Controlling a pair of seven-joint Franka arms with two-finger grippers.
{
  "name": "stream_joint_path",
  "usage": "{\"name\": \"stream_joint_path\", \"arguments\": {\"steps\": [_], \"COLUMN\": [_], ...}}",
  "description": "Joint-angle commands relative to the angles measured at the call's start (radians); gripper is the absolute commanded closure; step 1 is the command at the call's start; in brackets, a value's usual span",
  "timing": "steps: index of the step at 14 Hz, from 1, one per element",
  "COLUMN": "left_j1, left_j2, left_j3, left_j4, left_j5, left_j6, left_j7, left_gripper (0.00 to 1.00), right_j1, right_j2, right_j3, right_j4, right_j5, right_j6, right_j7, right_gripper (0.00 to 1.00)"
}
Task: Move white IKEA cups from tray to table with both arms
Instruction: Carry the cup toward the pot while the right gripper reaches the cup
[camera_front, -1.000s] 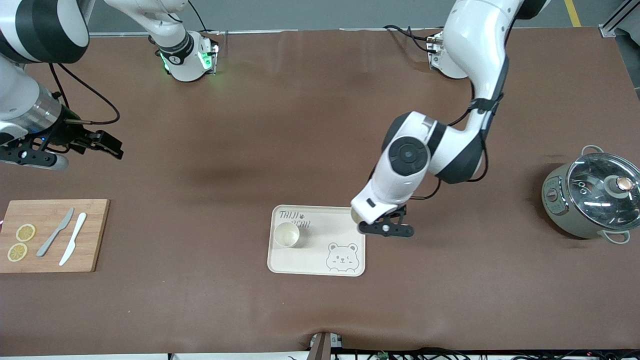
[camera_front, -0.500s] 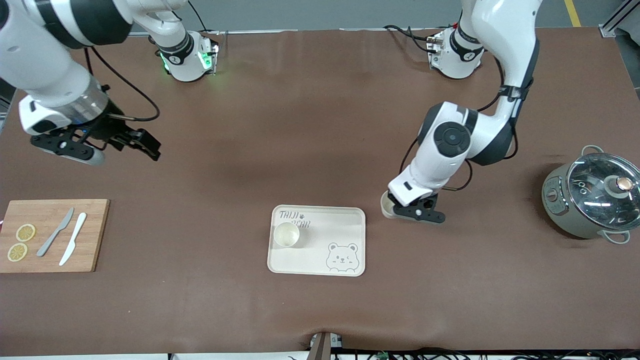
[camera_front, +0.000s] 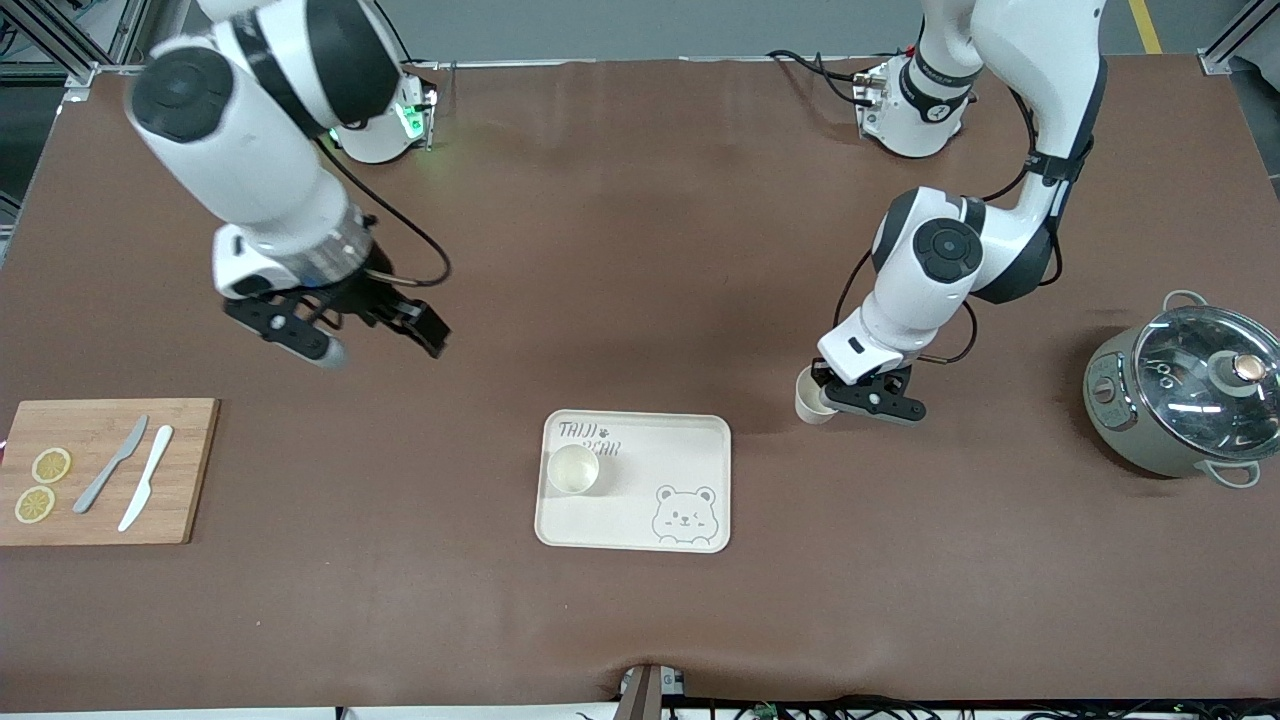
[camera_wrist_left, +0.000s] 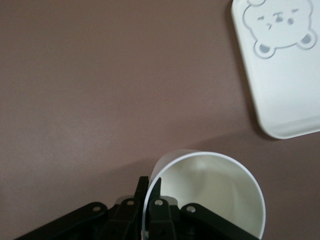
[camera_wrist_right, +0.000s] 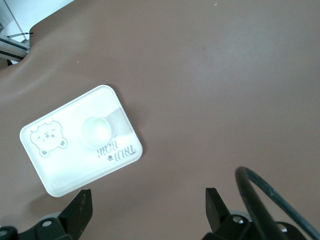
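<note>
**One cup off the tray, the second arm on its way**

The biggest change is in the arms. The right arm (camera_front: 250, 130), which a second ago hung at its own end of the surface (camera_front: 620, 250), now reaches well in toward the middle; the right jaws (camera_front: 340, 325) stand wide open and empty in the air over bare brown mat, with the tray (camera_front: 690, 470) still well apart from them, toward the front camera and the left arm's end. The left arm (camera_front: 940, 260) has swung the other way, off the tray and out over the mat.

The left jaws (camera_front: 868, 395) are closed on the rim of one cup (camera_front: 810, 400); the left wrist view shows one finger inside the wall and one outside. That cup, carried above the tray's corner a second ago, now sits low over the mat just beside the tray's edge; whether its base already touches I cannot tell. The move for this cup looks unfinished, with the release still to come.

The other cup (camera_front: 573, 469) has not moved: it stands upright on the tray, on the end nearer the right arm, and looks to be what the open right jaws are heading for.

The tray carries "TAIJI BEAR" lettering (camera_front: 588, 438), partly hidden by that cup, and a grey bear face (camera_front: 684, 515). No other writing can be read.
</note>
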Motion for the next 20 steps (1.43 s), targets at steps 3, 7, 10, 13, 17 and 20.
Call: {"name": "stream_joint_path", "arguments": {"steps": [3, 7, 10, 13, 17, 20], "left_j1": [0.076, 0.136, 0.161, 0.169, 0.222, 0.373], "left_j2": [-0.049, -0.077, -0.104, -0.106, -0.104, -0.103], "left_j3": [-0.002, -0.007, -0.01, -0.025, -0.057, -0.178], "left_j4": [-0.159, -0.204, -0.239, -0.261, -0.307, -0.325], "left_j5": [-0.007, -0.007, -0.01, -0.018, -0.018, -0.019], "left_j6": [0.163, 0.174, 0.173, 0.17, 0.165, 0.164], "left_j7": [0.121, 0.202, 0.234, 0.238, 0.265, 0.311], "left_gripper": [1.0, 1.0, 1.0, 1.0, 1.0, 1.0], "right_j1": [0.095, 0.116, 0.115, 0.112, 0.11, 0.104], "right_j2": [0.24, 0.351, 0.417, 0.47, 0.526, 0.53], "right_j3": [-0.01, -0.015, -0.016, -0.018, -0.018, -0.016], "right_j4": [0.259, 0.338, 0.337, 0.33, 0.329, 0.312], "right_j5": [-0.101, -0.155, -0.221, -0.246, -0.258, -0.26], "right_j6": [-0.018, 0.029, 0.075, 0.133, 0.198, 0.198], "right_j7": [0.227, 0.334, 0.362, 0.362, 0.4, 0.382], "right_gripper": [0.0, 0.0, 0.0, 0.0, 0.0, 0.0]}}
